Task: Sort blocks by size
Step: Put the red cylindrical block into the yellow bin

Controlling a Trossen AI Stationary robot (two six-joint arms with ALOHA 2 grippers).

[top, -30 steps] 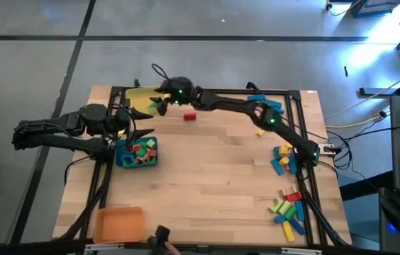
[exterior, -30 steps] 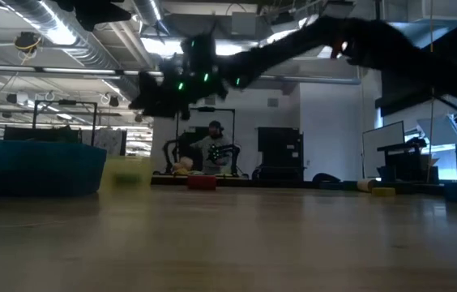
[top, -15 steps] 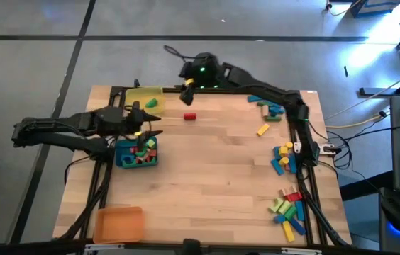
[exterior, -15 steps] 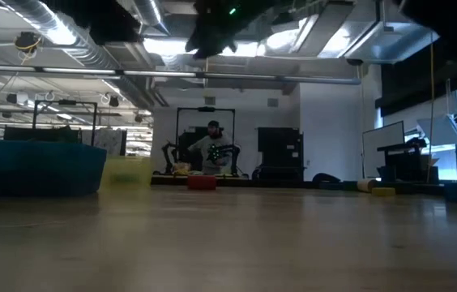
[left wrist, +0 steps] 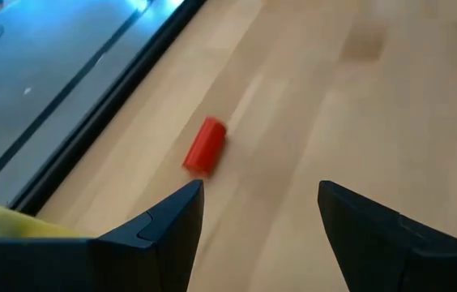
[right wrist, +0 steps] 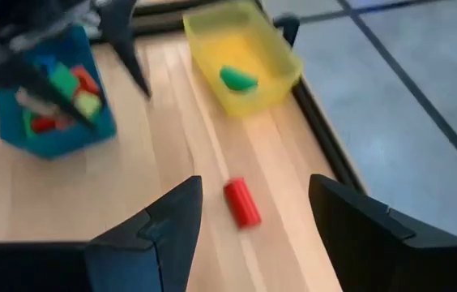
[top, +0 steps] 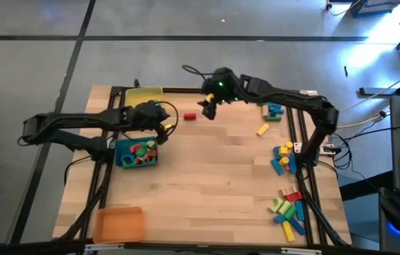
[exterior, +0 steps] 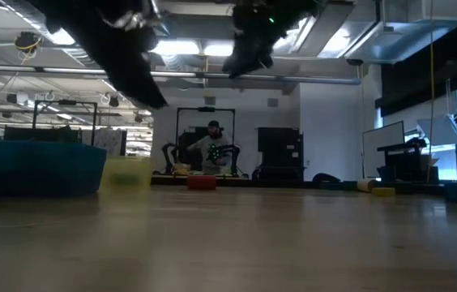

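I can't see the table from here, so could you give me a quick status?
Left gripper open, empty, high over table beside blue tray. Right gripper open, empty, near red block. Nothing in the way.

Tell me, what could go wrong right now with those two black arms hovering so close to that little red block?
Both open grippers, the left gripper and the right gripper, face the same small red cylindrical block, so the arms might collide if both reach. The block lies on its rounded side near the table's far edge; a nudge might roll it away. The left gripper hangs to the side of the blue plastic tray of blocks, well clear of it.
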